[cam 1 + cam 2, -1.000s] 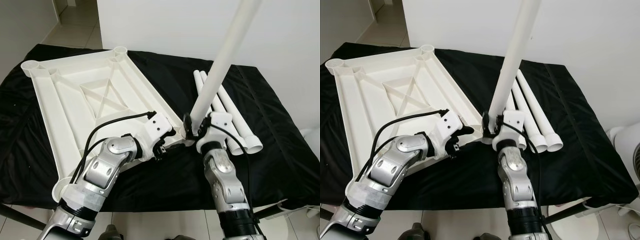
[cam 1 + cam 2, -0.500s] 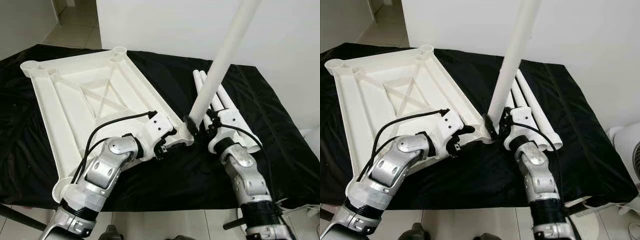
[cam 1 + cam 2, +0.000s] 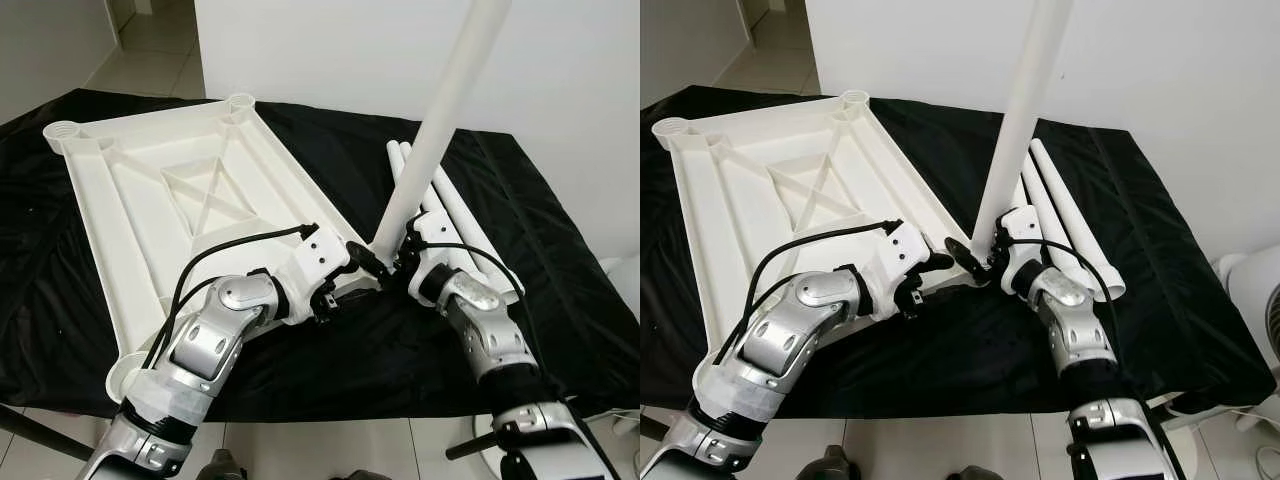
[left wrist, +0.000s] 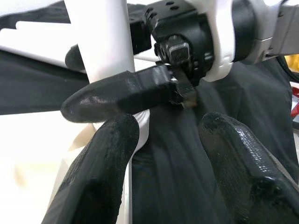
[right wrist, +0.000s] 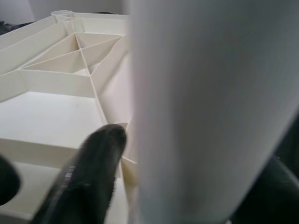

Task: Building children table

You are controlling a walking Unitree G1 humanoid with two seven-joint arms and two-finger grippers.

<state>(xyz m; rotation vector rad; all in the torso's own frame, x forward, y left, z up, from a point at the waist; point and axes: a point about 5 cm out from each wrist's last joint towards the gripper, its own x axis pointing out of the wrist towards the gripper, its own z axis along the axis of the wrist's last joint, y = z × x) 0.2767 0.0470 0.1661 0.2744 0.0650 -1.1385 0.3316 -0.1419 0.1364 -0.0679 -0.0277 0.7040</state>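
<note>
A white ribbed plastic tabletop (image 3: 170, 200) lies upside down on a table draped in black cloth (image 3: 560, 290), covering its left half. At the tabletop's near right corner a long white plastic tube leg (image 3: 440, 110) stands tilted, foot at the corner socket. The right gripper (image 3: 388, 260) has the leg's lower end between its open black fingers (image 5: 88, 172) (one on each side). The left gripper (image 3: 335, 290) rests at the same corner, its fingers (image 4: 98, 182) spread. More white tube legs (image 3: 460, 215) lie side by side toward the table's right edge.
</note>
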